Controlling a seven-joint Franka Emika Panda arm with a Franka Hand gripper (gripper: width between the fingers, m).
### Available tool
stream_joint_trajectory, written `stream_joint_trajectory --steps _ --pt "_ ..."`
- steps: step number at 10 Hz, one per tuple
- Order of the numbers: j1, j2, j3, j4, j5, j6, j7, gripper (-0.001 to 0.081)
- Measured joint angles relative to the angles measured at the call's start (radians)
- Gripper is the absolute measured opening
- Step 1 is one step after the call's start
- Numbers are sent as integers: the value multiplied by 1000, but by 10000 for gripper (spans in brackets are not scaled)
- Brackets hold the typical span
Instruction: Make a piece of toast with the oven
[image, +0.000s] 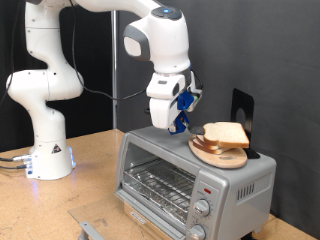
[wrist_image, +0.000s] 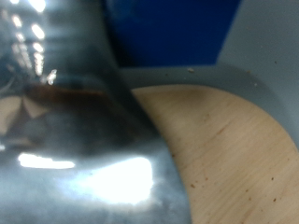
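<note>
In the exterior view, the white arm reaches down from the top of the picture so that its pincer (image: 182, 113), with blue fingers, hangs just above the flat top of the oven (image: 195, 180), towards that top's left end. Whether the fingers are apart or together cannot be told from here. The silver oven stands on the wooden surface (image: 90, 195), its glass door open, the wire rack visible inside, and two round knobs and a red light on the panel at its right end. On the oven's top, to the pincer's right, lies a round wooden board (image: 222, 152), and on the board rests a stack of toast (image: 226, 134) slices, pale with a tan crust, apart from the fingers. A dark upright object (image: 241, 108) stands behind the board. In the wrist view, a blurred shiny metal spatula blade (wrist_image: 75, 140) fills much of the picture, with the board's pale wood (wrist_image: 224, 149) beside it and a blue part (wrist_image: 168, 28) beyond; the finger spacing is not readable here either.
</note>
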Motion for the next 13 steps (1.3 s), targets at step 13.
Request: stream_joint_trajectory --steps 13 --pt "1 74 8 60 -95 65 93 450"
